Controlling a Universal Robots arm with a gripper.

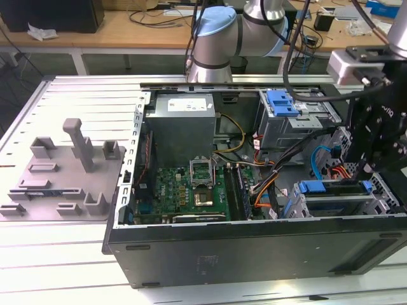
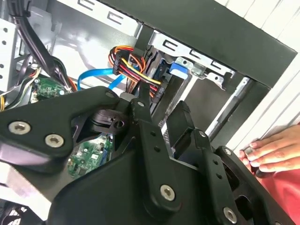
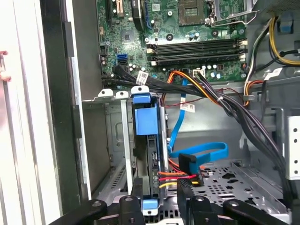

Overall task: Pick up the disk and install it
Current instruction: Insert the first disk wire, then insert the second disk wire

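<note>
Your gripper (image 3: 157, 192) sits closest, fingers part open just above the disk (image 3: 149, 154), which stands on edge in its bay. You see a person's hand (image 2: 274, 152) resting just outside the case wall (image 2: 225, 37).

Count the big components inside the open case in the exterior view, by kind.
Power supply box: 1
Motherboard: 1
Drive cage with blue latch: 1
Disk in blue frame: 1
Total: 4
</note>
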